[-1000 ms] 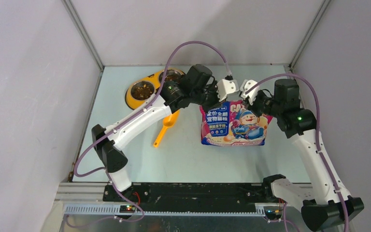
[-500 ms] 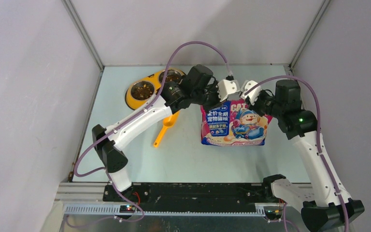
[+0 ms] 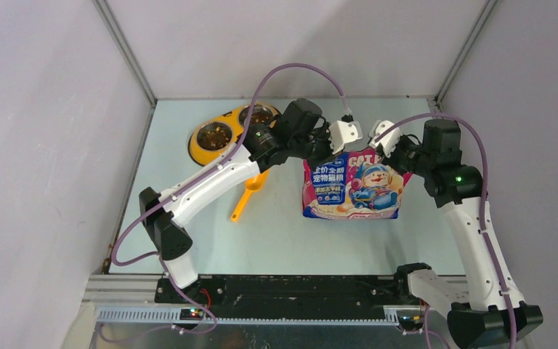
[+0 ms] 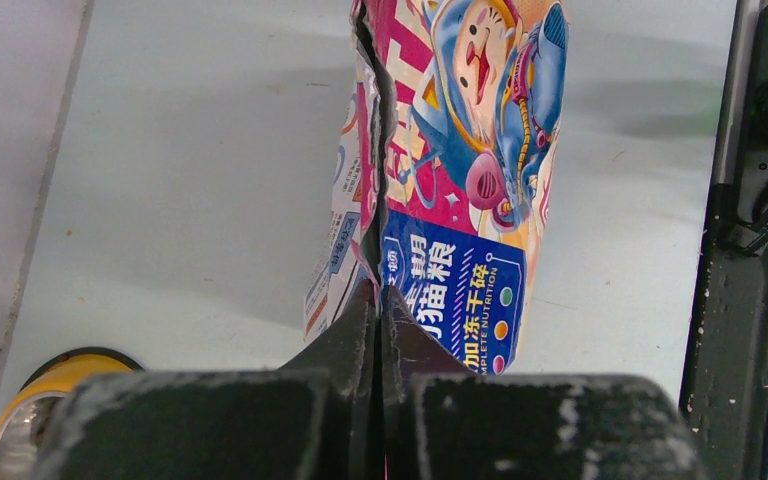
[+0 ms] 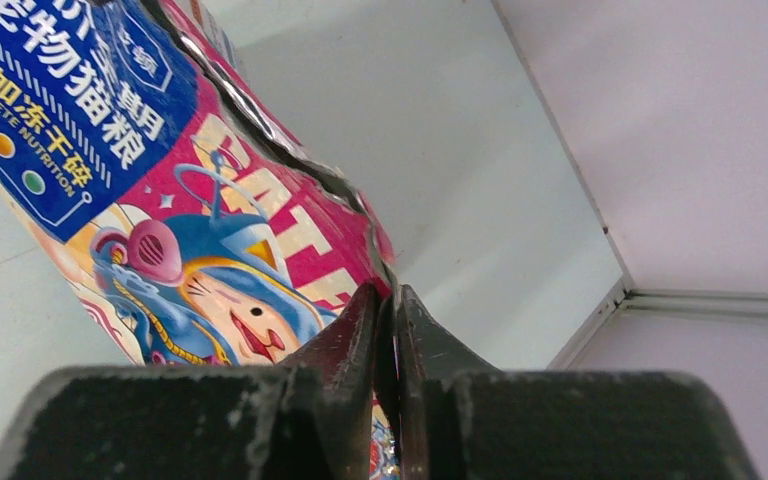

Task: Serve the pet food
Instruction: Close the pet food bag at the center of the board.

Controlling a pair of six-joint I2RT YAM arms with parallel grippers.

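- Firmly, the left gripper (image 4: pixel 378 305) was clamped shut on the left end of the top edge of the pouch (image 3: pixel 352 186).
- The right gripper (image 5: pixel 388 305) pinched the right end, its jaws nearly closed.
- The pouch stood mid-table (image 3: pixel 283 236), right of the orange scoop (image 3: pixel 248 193).

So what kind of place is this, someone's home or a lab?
Probably a robot test cell, not a home: bare panel walls box in a pale tabletop, and the left arm and right arm are bolted to a rail at its near edge.
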